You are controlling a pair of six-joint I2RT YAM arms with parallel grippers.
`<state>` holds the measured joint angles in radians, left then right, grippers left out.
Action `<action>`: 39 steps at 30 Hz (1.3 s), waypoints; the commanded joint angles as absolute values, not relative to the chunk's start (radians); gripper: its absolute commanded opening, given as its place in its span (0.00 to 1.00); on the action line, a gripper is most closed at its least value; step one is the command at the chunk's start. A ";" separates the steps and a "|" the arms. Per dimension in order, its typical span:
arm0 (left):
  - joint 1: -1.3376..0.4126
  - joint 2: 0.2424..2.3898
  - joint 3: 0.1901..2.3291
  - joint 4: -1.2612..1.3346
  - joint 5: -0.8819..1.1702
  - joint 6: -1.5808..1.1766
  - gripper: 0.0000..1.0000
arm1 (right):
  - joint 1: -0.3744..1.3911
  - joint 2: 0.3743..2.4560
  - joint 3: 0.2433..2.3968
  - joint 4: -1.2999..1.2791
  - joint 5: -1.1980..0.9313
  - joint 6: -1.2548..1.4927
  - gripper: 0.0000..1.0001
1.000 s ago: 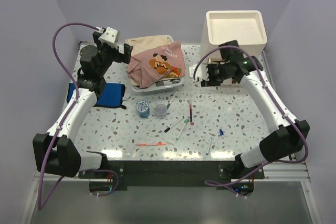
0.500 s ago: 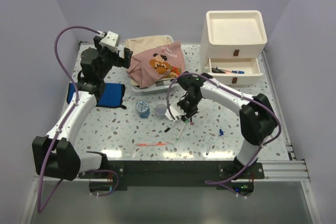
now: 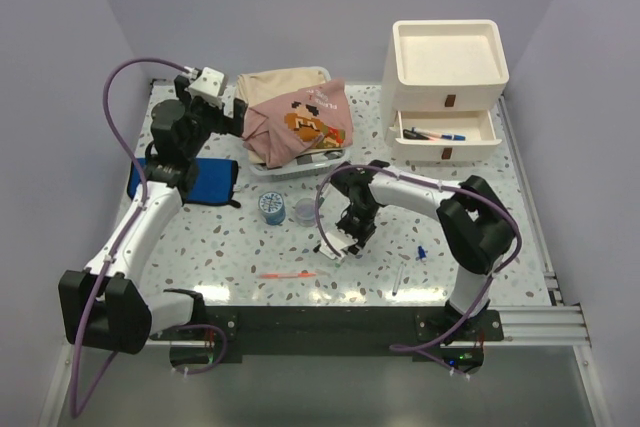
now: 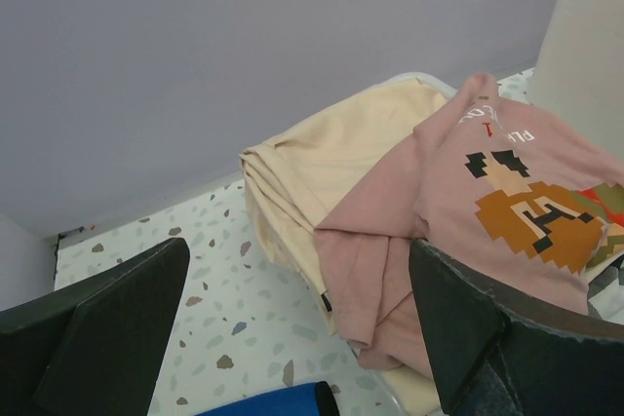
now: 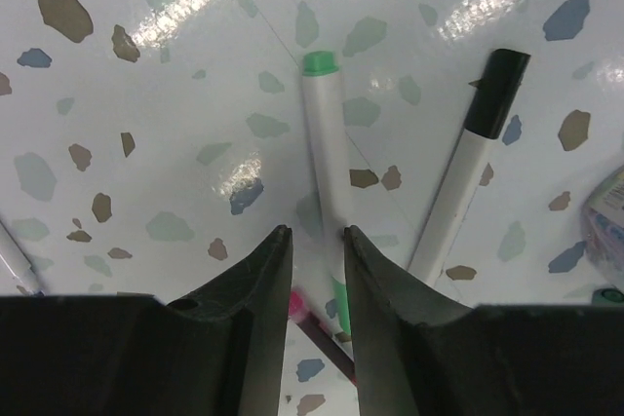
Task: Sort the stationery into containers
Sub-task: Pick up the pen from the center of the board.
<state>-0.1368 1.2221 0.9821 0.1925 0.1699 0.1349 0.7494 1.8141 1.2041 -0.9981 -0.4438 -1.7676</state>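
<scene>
My left gripper (image 4: 302, 328) hangs wide open at ten o'clock. Tape roll (image 3: 271, 205), cup (image 3: 305, 210) and loose pens (image 3: 290, 274) lie unsorted. My right gripper (image 5: 314, 241) straddles a green-capped pen (image 5: 327, 163) centrally; whether it is pinched, I cannot tell. The drawer (image 3: 470, 150) at two o'clock holds two pens (image 3: 437, 133).

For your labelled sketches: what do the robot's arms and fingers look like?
The left arm and right arm have white shells with black joints. A purple cable loops along each. The fingers are dark and tapered; a white block tops the left wrist.
</scene>
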 commanded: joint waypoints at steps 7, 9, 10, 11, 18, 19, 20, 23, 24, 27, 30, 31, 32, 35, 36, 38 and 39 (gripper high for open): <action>-0.123 1.209 0.957 0.232 0.166 0.127 1.00 | 0.781 1.879 1.144 -0.853 -0.371 -1.733 0.30; -0.123 1.218 0.956 0.236 0.169 0.120 1.00 | 0.788 1.888 1.131 -0.822 -0.341 -1.726 0.25; -0.123 1.219 0.954 0.241 0.172 0.115 1.00 | 0.792 1.899 1.124 -0.815 -0.327 -1.720 0.16; -0.123 1.226 0.956 0.244 0.178 0.114 1.00 | 0.795 1.905 1.120 -0.813 -0.316 -1.720 0.10; -0.123 1.241 0.992 0.247 0.181 0.132 1.00 | 0.772 1.764 1.196 -0.971 -0.318 -1.640 0.00; -0.123 1.243 0.999 0.253 0.178 0.141 1.00 | 0.767 1.740 1.218 -0.991 -0.308 -1.626 0.00; -0.123 1.243 1.002 0.258 0.179 0.144 1.00 | 0.749 1.699 1.270 -1.005 -0.301 -1.612 0.00; -0.123 1.258 1.029 0.273 0.178 0.149 1.00 | 0.685 1.666 1.409 -1.049 -0.267 -1.562 0.00; -0.123 1.264 1.035 0.279 0.178 0.147 1.00 | 0.669 1.663 1.448 -1.060 -0.256 -1.531 0.00; -0.123 1.287 1.069 0.294 0.186 0.149 1.00 | 0.602 1.680 1.575 -1.031 -0.184 -1.456 0.00; -0.123 1.316 1.107 0.304 0.199 0.150 1.00 | 0.525 1.732 1.673 -0.993 -0.105 -1.392 0.00; -0.123 1.331 1.130 0.305 0.205 0.149 1.00 | 0.485 1.749 1.719 -0.988 -0.088 -1.376 0.00; -0.123 1.338 1.144 0.302 0.207 0.147 1.00 | 0.465 1.762 1.741 -0.962 -0.063 -1.355 0.00; -0.123 1.359 1.199 0.295 0.218 0.141 1.00 | 0.384 1.819 1.811 -0.942 -0.040 -1.298 0.00; -0.123 1.362 1.216 0.295 0.219 0.141 1.00 | 0.368 1.839 1.822 -0.939 -0.025 -1.295 0.00; -0.123 1.373 1.229 0.296 0.218 0.143 1.00 | 0.322 1.845 1.832 -0.919 -0.020 -1.293 0.00; -0.123 1.376 1.238 0.296 0.218 0.144 1.00 | 0.310 1.845 1.830 -0.907 -0.011 -1.284 0.00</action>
<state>-0.1310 1.3693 1.1709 0.2390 0.2016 0.1349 0.3618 1.8248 1.7981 -0.9382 -0.0834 -1.3510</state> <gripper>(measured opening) 0.997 0.056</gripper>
